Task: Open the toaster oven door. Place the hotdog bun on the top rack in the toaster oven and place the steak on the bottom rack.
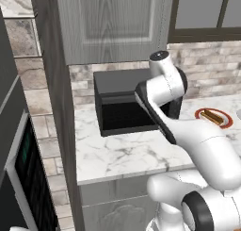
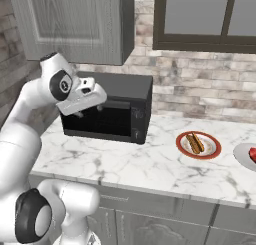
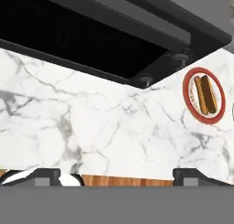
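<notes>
The black toaster oven (image 2: 120,86) stands at the back of the marble counter, and the toaster oven door (image 2: 102,120) is closed flat against its front. Both the top rack and the bottom rack are hidden behind that door. My gripper (image 2: 91,110) hovers just in front of the door's upper edge, open, with nothing between its fingertips (image 3: 45,174). In the hand view the door (image 3: 77,35) runs across the top. The hotdog bun (image 2: 195,143) lies on a red-rimmed plate (image 2: 181,144) right of the oven. The steak (image 2: 253,154) shows at the far right edge on a grey plate (image 2: 242,156).
A grey wall cabinet (image 1: 108,22) hangs right above the oven. A tall built-in oven (image 1: 23,178) fills the left side behind a dark post. The window (image 2: 205,14) and brick wall back the counter. The control knobs (image 3: 146,81) sit at the oven's right end.
</notes>
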You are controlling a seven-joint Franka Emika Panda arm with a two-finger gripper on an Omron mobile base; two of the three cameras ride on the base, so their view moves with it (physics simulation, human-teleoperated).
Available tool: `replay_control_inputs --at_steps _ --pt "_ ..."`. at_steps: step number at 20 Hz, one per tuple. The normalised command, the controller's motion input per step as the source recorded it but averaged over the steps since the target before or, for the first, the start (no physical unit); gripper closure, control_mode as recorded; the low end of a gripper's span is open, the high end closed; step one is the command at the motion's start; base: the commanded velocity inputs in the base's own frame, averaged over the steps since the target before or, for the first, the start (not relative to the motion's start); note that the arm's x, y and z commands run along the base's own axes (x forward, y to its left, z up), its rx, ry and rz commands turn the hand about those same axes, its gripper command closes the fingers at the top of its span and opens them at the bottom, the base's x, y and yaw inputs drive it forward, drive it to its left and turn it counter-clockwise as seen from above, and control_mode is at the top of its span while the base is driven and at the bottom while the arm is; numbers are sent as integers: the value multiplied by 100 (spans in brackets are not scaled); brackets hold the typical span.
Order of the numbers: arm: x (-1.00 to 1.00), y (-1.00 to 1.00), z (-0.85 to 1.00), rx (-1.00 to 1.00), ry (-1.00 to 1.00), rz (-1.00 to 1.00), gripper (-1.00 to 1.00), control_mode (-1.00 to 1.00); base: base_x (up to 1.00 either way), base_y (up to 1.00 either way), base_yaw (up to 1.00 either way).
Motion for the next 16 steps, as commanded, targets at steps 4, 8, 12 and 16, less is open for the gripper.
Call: replay_control_inputs --at_steps 4,8,12,16 --pt "-1 -31 -8 -77 1 17 -100 -100 0 0 0" --pt "8 -34 -36 -68 2 16 -100 -100 0 0 0" --pt "23 -11 -29 -42 1 12 -100 -100 0 0 0" --pt "26 1 0 -21 -1 1 -100 -100 0 0 0"
